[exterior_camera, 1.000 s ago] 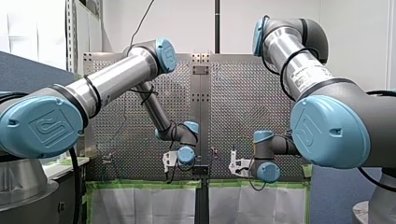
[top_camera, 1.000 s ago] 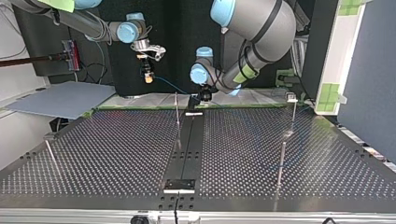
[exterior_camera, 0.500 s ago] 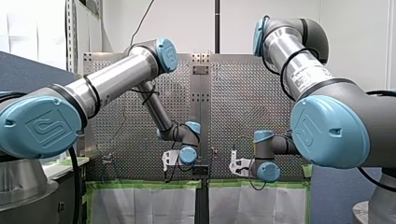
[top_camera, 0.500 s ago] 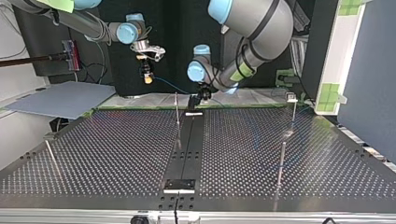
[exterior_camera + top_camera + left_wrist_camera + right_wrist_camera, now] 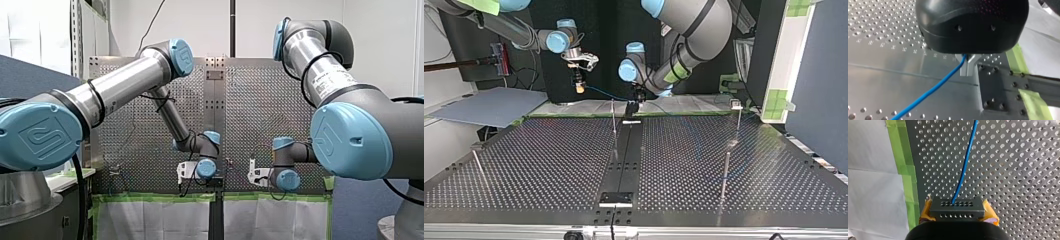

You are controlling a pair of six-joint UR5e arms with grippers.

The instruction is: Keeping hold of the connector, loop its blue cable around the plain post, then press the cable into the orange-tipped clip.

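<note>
Top view, left first: your right gripper (image 5: 580,85), yellow pads, hangs over the table's far edge, clamped on the dark grey rectangular connector block (image 5: 957,206) with rows of small holes. The right wrist view confirms it, pads tight on both its ends. The thin blue cable (image 5: 606,94) leaves the connector's face and runs rightward, clear of the surface, to your left gripper (image 5: 634,102), black-bodied, low by the far end of the dark centre strip (image 5: 626,150). Left wrist view: cable goes in under the black body; clamped or only guided, cannot tell. Near that span stands a thin upright metal post (image 5: 614,120), about mid-width of the perforated metal table (image 5: 549,165). The cable passes close by its top, touching or not unclear. Further right, a second thin post with a small pale fitting on top (image 5: 735,104). No orange tip readable on either from here.

Step, as I judge it: loop not yet made, cable only strung between your two grippers. Next you'd need to carry the cable round the plain post, right grip kept closed, with enough slack that the connector isn't tugged loose, then press down into the clip.
</note>
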